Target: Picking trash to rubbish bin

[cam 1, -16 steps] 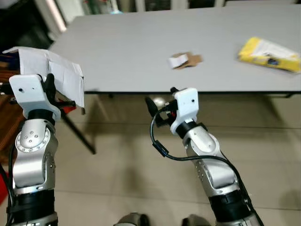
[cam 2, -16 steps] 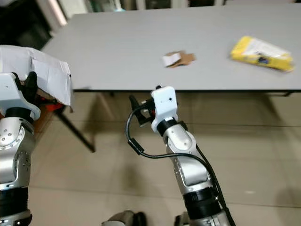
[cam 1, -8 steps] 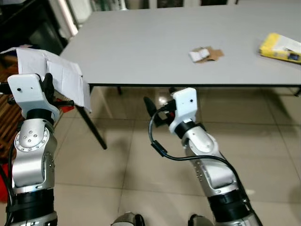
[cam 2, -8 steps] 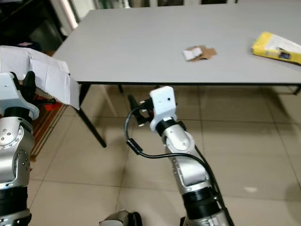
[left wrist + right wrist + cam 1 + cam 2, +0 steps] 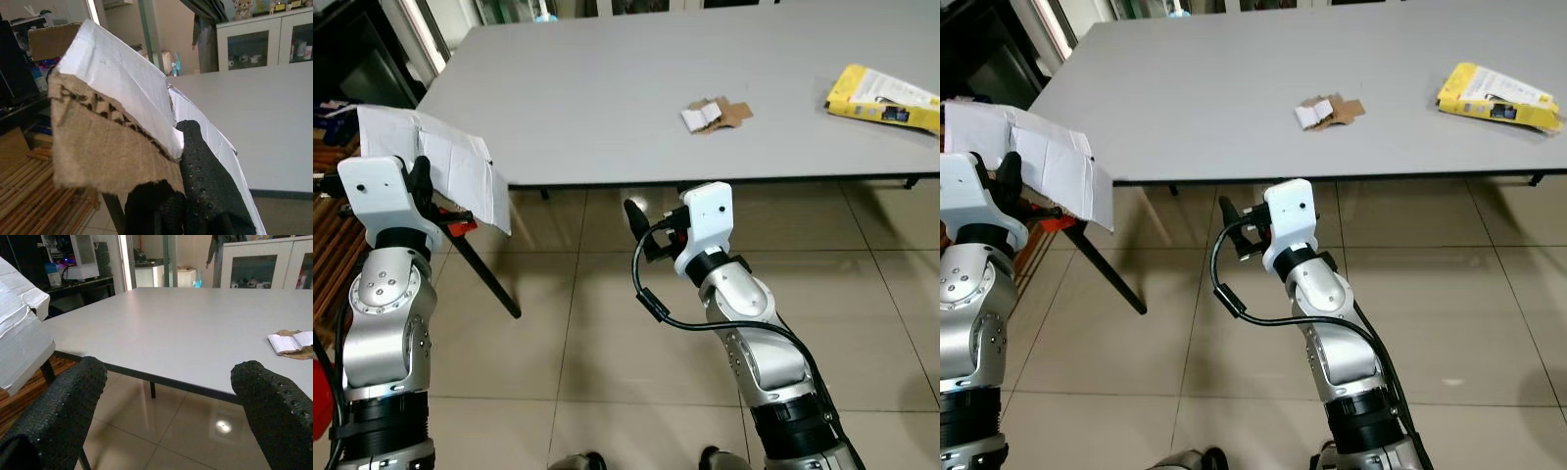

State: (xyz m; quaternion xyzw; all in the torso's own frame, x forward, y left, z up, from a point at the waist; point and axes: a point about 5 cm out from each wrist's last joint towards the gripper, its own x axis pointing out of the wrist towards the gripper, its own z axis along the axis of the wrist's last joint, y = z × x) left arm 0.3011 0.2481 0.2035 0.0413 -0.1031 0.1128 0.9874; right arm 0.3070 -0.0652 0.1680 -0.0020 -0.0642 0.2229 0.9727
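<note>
1. Scrap [image 5: 715, 114] of torn cardboard lies mid-table [image 5: 587, 98], ahead and slightly right of our wide-open, empty right gripper [image 5: 651, 220], the nearer one.
2. Our left gripper [image 5: 419, 181] is clamped on white cardboard [image 5: 445, 166].

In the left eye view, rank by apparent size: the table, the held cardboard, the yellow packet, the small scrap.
1. Table
2. Cardboard in the left gripper, though it is nearer the camera
3. Yellow packet
4. Scrap

A wide grey table [image 5: 607, 88] on dark legs stands on a beige tiled floor [image 5: 578, 352] and carries a small torn cardboard scrap [image 5: 713, 114] and, well apart, what seems a yellow packet [image 5: 886, 96].
</note>
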